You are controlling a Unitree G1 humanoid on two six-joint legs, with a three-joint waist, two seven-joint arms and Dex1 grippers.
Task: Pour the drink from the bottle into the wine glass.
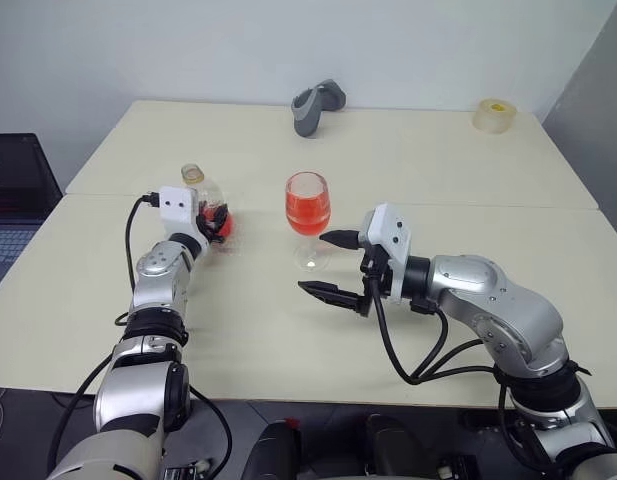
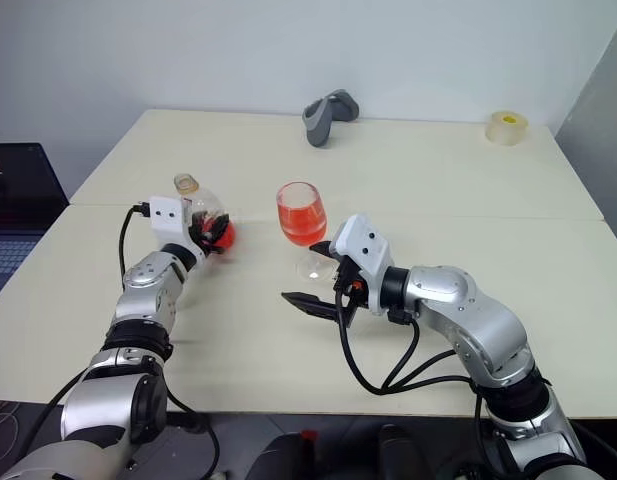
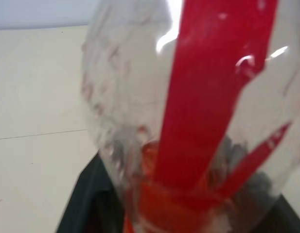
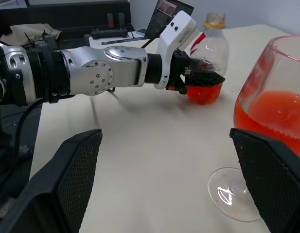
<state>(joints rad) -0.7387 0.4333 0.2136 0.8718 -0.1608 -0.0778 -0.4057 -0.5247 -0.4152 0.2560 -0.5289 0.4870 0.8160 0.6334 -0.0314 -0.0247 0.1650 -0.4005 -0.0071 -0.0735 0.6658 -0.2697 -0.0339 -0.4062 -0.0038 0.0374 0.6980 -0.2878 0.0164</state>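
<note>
Nearest the head camera, the right hand (image 1: 326,266) lies level above the surface (image 1: 288,350), its two black fingers spread wide apart and gripping nothing. One finger sits just beside the foot of the wine glass (image 1: 308,215); the other is well clear of it, on the near side. No contact between this hand and the glass can be confirmed.

Wine glass: upright on the surface, roughly centred between the two arms. Its bowl holds the drink (image 1: 308,212), a translucent red-pink liquid filling about the lower two thirds.

Bottle (image 1: 206,212): upright on the surface to the robot's left of the glass, well apart from it. The neck is open, with no cap on it. A small amount of red liquid stands in the base; the upper body is clear, with a red-marked label showing in the left wrist view.

Left hand (image 4: 201,77): level, with its fingers set either side of the bottle's lower body. Whether they press on the bottle or have eased off cannot be told.

Far edge of the surface: a grey object (image 1: 317,106) and a roll of tape (image 1: 495,114).
</note>
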